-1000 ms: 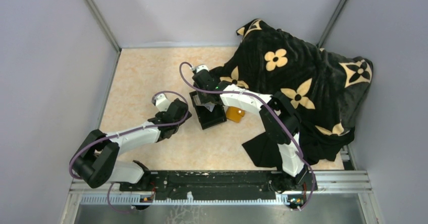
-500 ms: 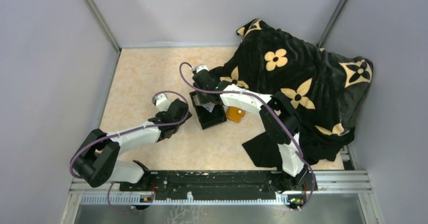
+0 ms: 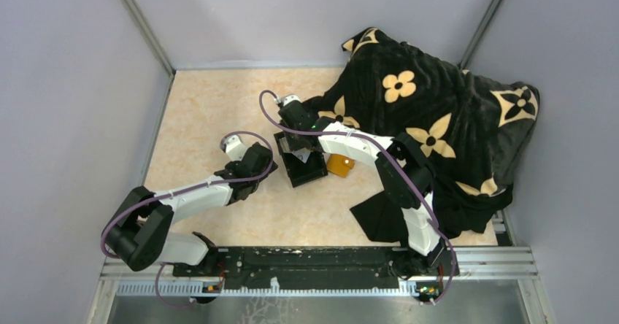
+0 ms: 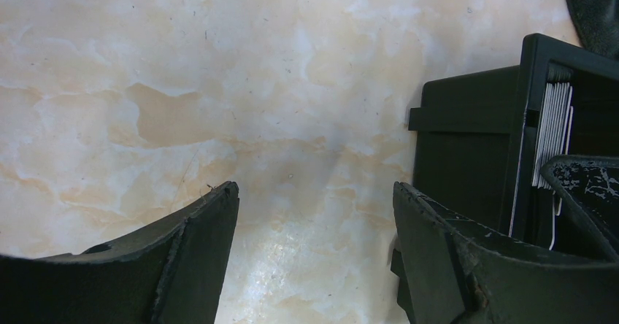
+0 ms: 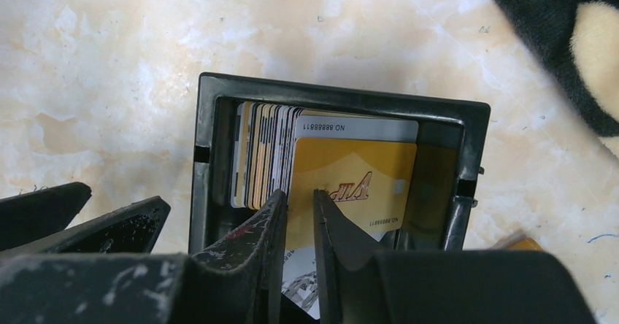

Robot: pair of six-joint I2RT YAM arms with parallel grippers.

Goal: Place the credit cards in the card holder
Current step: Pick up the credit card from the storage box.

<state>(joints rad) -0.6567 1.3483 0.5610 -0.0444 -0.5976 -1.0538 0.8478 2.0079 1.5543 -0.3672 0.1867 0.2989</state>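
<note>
A black open box [image 5: 212, 149] holds a row of upright credit cards [image 5: 259, 152], with a golden-tan card [image 5: 358, 185] and a white card [image 5: 358, 127] leaning face-up beside them. My right gripper [image 5: 299, 196] reaches down into the box at the golden card's left edge. Its jaws stand only a narrow gap apart, and a card shows between them. The orange-tan card holder [image 3: 339, 165] lies on the table just right of the box. My left gripper [image 4: 315, 193] is open and empty, low over bare table left of the box [image 4: 467, 141].
A black blanket with tan flowers [image 3: 438, 112] covers the right and back right of the marble-patterned table [image 3: 212, 112]. Its edge lies close to the box and the holder. Grey walls enclose the table.
</note>
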